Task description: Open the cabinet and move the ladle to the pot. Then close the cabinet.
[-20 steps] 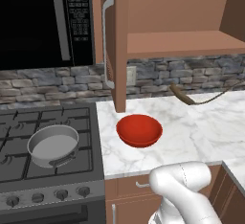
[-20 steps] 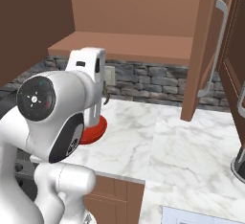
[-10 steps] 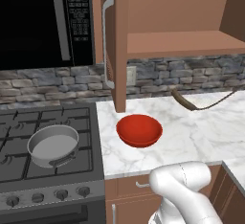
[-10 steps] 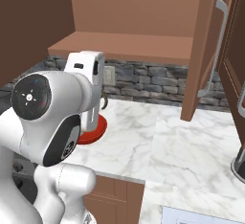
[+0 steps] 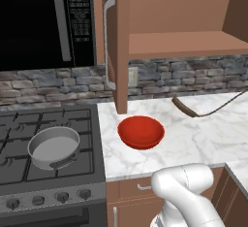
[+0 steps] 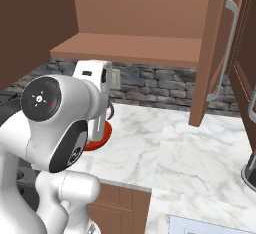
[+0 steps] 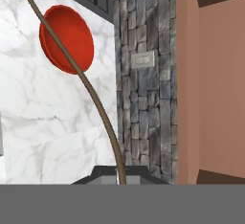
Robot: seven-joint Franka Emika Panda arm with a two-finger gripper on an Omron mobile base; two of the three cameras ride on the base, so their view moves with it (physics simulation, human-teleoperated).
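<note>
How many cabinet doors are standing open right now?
2. One reddish-brown panelled door swung out beside the black microwave, above the counter's left end; the other swung out at the right side. Both have silver bar handles.

The left base view looks forward and down from behind the arm, left of the red bowl (image 5: pixel 141 132). The right base view faces the same bowl from the other side, nearer, across marble counter (image 6: pixel 170 148). The hand view, rolled sideways, sits some way to the right of that bowl.
</note>
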